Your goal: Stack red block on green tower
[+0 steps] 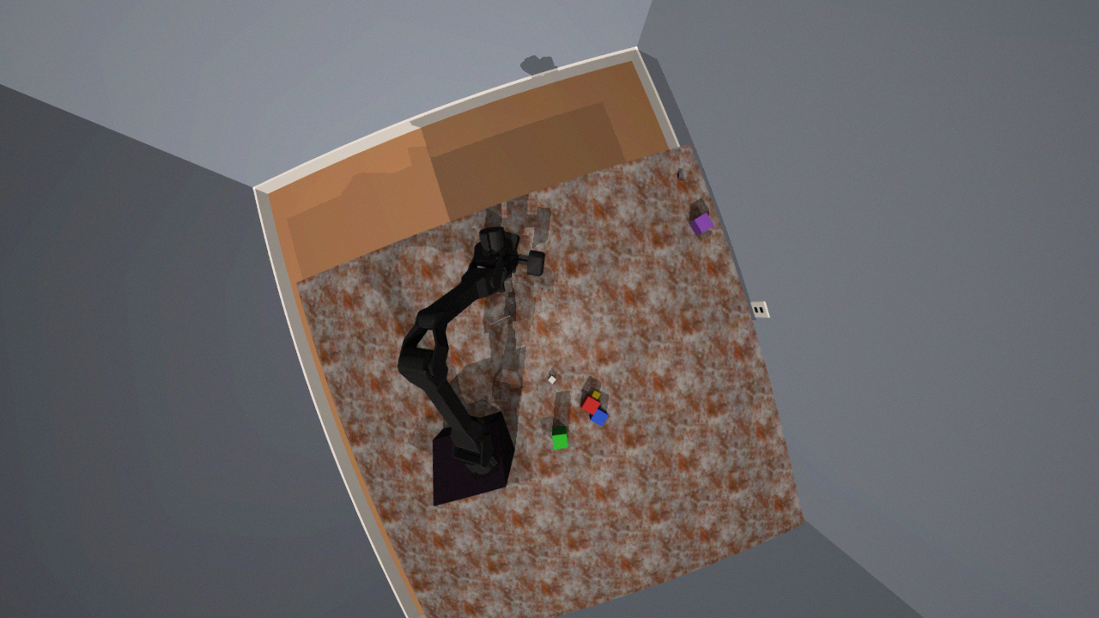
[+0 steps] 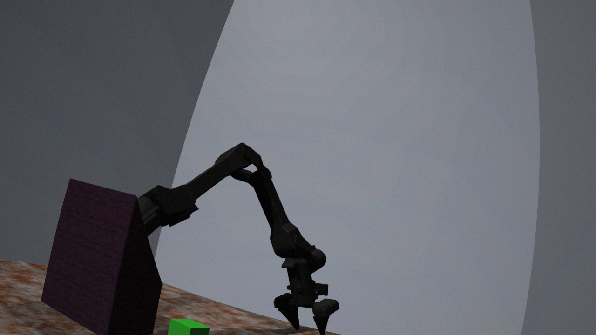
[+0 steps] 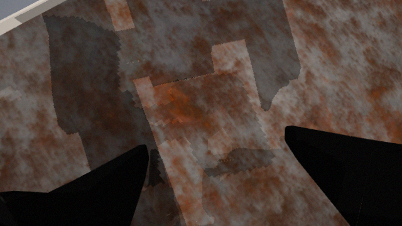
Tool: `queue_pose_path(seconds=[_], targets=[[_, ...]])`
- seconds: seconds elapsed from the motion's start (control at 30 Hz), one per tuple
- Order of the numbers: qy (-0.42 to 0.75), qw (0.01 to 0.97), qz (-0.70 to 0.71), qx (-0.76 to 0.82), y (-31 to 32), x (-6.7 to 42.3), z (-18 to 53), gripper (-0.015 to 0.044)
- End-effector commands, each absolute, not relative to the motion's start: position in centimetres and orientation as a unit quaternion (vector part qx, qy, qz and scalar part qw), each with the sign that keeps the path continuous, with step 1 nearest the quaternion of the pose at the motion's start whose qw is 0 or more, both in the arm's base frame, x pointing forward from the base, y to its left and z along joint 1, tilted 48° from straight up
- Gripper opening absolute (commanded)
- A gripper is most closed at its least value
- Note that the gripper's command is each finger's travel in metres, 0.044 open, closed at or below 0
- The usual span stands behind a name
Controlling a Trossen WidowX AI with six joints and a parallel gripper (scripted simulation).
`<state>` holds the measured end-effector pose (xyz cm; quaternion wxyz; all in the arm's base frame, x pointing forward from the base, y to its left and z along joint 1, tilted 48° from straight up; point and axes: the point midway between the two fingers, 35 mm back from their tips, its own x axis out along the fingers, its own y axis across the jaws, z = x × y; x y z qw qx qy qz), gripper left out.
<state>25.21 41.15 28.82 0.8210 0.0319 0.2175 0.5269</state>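
Only the top view takes in all the blocks. The red block (image 1: pixel 590 404) lies right of centre, low in the frame, on the mottled rust-and-grey table (image 1: pixel 660 430), packed against a blue block (image 1: pixel 599 417) at its lower right and a small yellow block (image 1: pixel 595 394) at its upper edge. The green tower (image 1: pixel 560 439) stands just to the lower left of that cluster, apart from it. A tiny white block (image 1: pixel 551 379) sits above the tower, and a purple block (image 1: pixel 701 223) lies well apart in the upper right, near the table's edge. The gripper (image 1: pixel 513 253) hangs over the table above centre, well apart from the red block.

The exterior view shows what the top view cannot: the arm (image 2: pixel 266 199) arches up from a dark box (image 2: pixel 95 254) at lower left and bends down, the gripper (image 2: pixel 307 319) pointing at the table with its jaws spread wide and nothing between them. Here the green tower (image 2: pixel 188 326) is cut off by the bottom edge, and the red block is out of frame.

The wrist view shows only the patchy table (image 3: pixel 330 63), crossed by blocky shadows, with the two black fingertips far apart at the lower corners.

From above the red block reads as a small bright square; its sides and height are hard to make out, as is the number of blocks in the tower.
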Motion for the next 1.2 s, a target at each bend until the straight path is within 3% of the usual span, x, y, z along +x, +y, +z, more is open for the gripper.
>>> queue_pose_path(seconds=[0.0,0.57,1.17], targets=[[0.245,0.829,0.503,0.003,38.8,28.1,25.9,0.044],[0.383,0.808,0.439,-0.091,25.2,36.4,13.2,0.044],[0.492,0.74,0.455,-0.053,9.8,35.0,2.7,0.044]])
